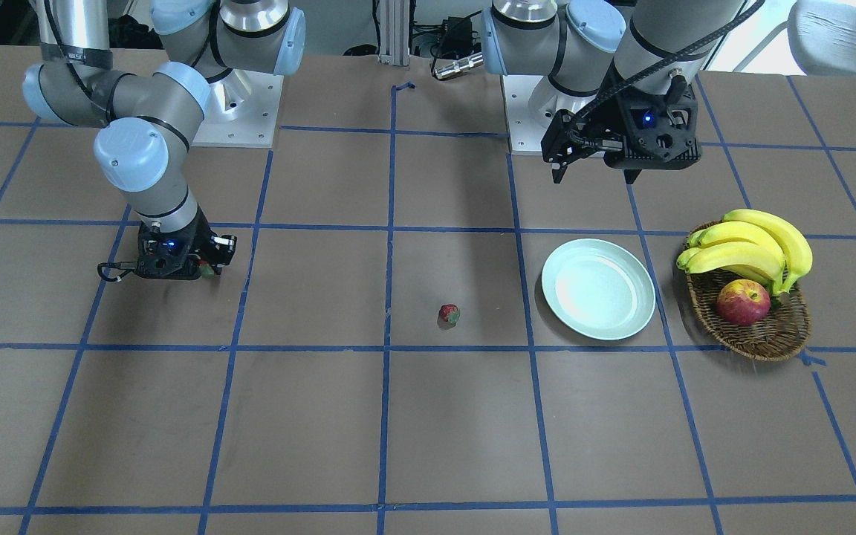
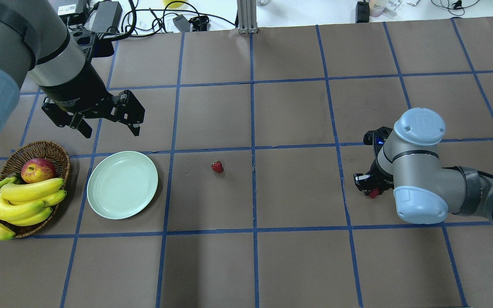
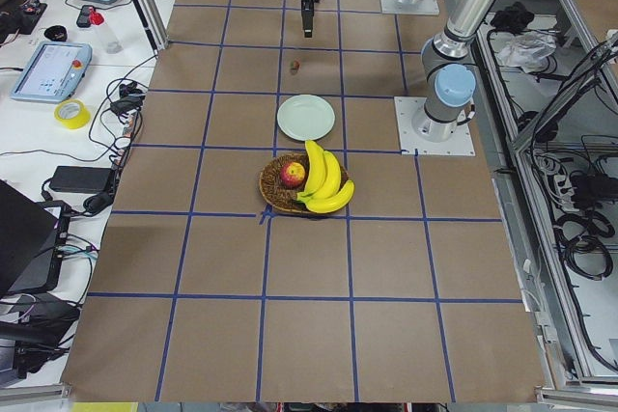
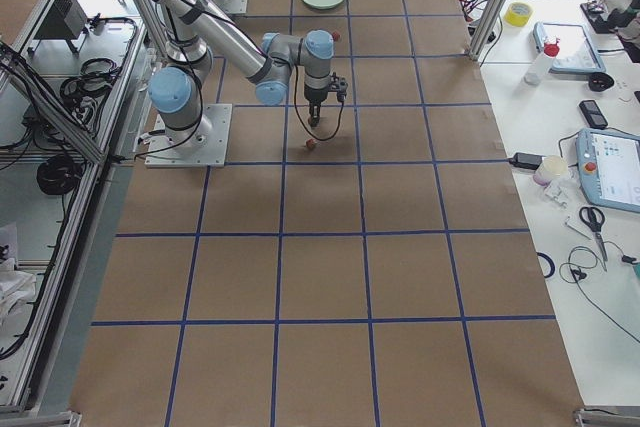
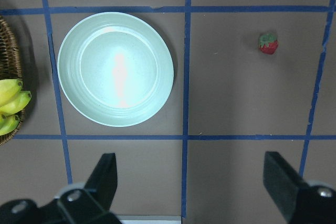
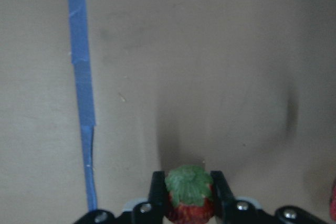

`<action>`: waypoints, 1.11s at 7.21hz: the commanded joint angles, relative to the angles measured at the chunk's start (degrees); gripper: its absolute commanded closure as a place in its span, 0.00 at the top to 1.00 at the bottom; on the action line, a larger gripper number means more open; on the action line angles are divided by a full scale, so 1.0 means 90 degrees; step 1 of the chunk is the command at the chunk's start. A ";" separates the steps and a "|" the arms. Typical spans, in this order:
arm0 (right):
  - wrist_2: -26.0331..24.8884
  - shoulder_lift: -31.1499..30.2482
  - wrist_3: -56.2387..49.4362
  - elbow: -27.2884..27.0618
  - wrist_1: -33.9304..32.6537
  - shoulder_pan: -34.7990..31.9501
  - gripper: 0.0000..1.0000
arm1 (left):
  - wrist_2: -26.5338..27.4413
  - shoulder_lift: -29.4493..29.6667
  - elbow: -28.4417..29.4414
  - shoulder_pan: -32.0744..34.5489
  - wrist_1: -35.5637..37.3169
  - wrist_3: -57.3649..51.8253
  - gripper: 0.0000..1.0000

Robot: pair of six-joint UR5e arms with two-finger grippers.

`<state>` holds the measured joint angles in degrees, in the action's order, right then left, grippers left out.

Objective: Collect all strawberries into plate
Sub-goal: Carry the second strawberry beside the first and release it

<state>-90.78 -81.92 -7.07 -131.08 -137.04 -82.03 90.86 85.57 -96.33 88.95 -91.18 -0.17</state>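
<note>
The right claw (image 2: 372, 193) was clenched on a strawberry (image 6: 189, 196), its green cap showing between the fingers (image 6: 156, 195), low over the surface (image 2: 293, 265). A second strawberry (image 2: 217, 166) lay on the surface between that claw and the plate (image 2: 122, 185), well apart from both. The left claw (image 2: 112, 131) hung released above the surface, near the plate's far side. A basket (image 2: 54, 150) of bananas (image 2: 19, 203) and an apple (image 2: 37, 170) sat just beside the plate.

No writing, label or number can be read.
</note>
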 commanded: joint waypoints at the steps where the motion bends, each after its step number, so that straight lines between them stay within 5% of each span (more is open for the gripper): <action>1: 0.0341 0.0077 0.1014 0.0354 0.0110 -0.1132 0.14 | 0.0012 -0.0016 0.0000 0.0000 -0.0005 0.0000 1.00; 3: 0.0506 0.0680 0.3110 0.1150 0.0013 -0.2655 0.14 | 0.0002 -0.0006 0.0000 0.0000 0.0004 0.0000 1.00; 5: 0.0496 0.1549 0.3830 0.2333 0.0090 -0.3801 0.14 | 0.0002 -0.0006 0.0000 0.0000 0.0004 0.0000 1.00; 8: 0.0515 0.1787 0.4066 0.2435 0.0071 -0.4118 0.15 | 0.0002 -0.0006 0.0010 -0.0010 0.0014 0.0000 1.00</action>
<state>-86.99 -66.72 28.88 -109.57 -136.40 -118.33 90.88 85.54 -96.25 88.93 -91.07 -0.18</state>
